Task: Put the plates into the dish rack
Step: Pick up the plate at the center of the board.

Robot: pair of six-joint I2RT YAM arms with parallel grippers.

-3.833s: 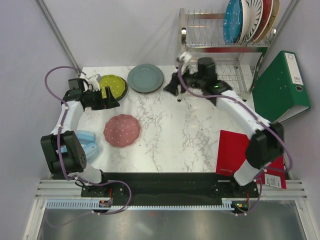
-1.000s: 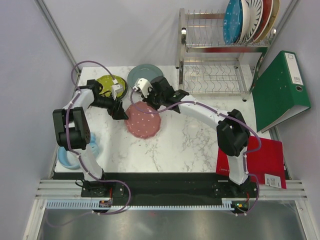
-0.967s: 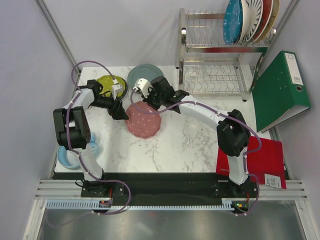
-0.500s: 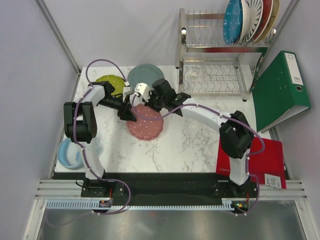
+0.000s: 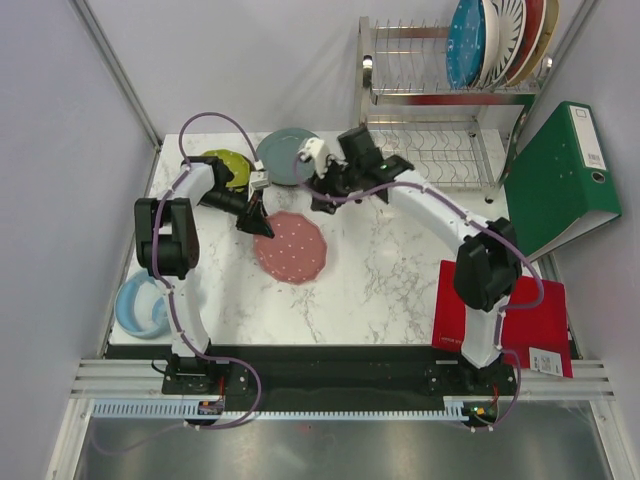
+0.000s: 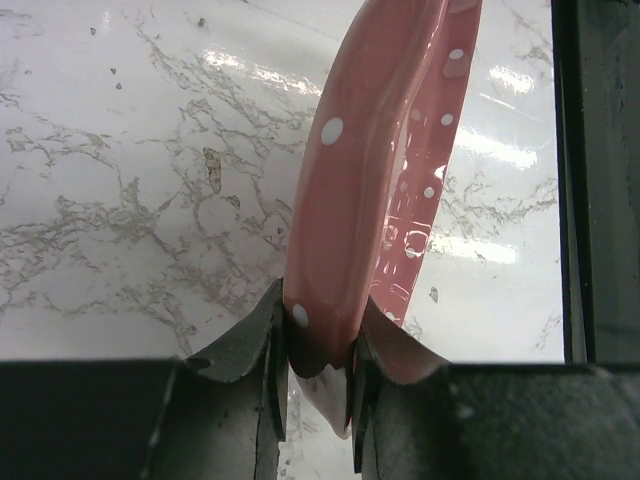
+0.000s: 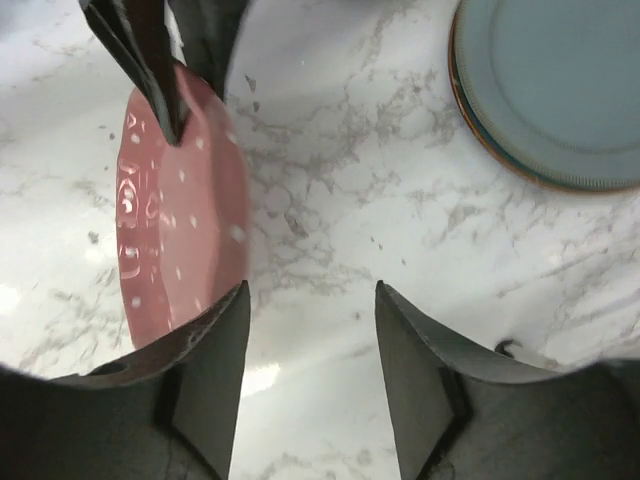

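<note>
As I look down on it, the dish rack (image 5: 372, 95): two tiers of shiny steel wire on a tubular frame, at the far right of the table.
Upper tier: five plates stand on edge at its right end, a blue plate (image 5: 465, 42), a white plate, a striped plate (image 5: 500, 35), a reddish plate (image 5: 528, 40) and a tan plate (image 5: 548, 22).
Blue bowl (image 5: 135, 310): at the table's near left edge, partly behind my left arm; I cannot tell what it holds.
Left gripper (image 6: 320, 300): my two fingers are closed tight on the rim of the pink plate (image 6: 370, 180).
Right gripper (image 7: 312, 290): its jaws stand apart over bare marble with nothing between them, just beside the pink plate's far edge.
Pink plate: mid-table, well apart from the rack, glossy with white dots and a wavy rim.
Grey-blue plate (image 5: 285, 155): flat at the far edge, a brown edge showing under its rim.
Lime plate (image 5: 222, 165): just left of it, partly under my left arm.
Table (image 5: 390, 270): white marble with grey veins, glossy.
Green binder (image 5: 560, 175): right of the rack.
Red folder (image 5: 460, 300): flat at the near right.
Walls (image 5: 240, 60): plain pale grey.
</note>
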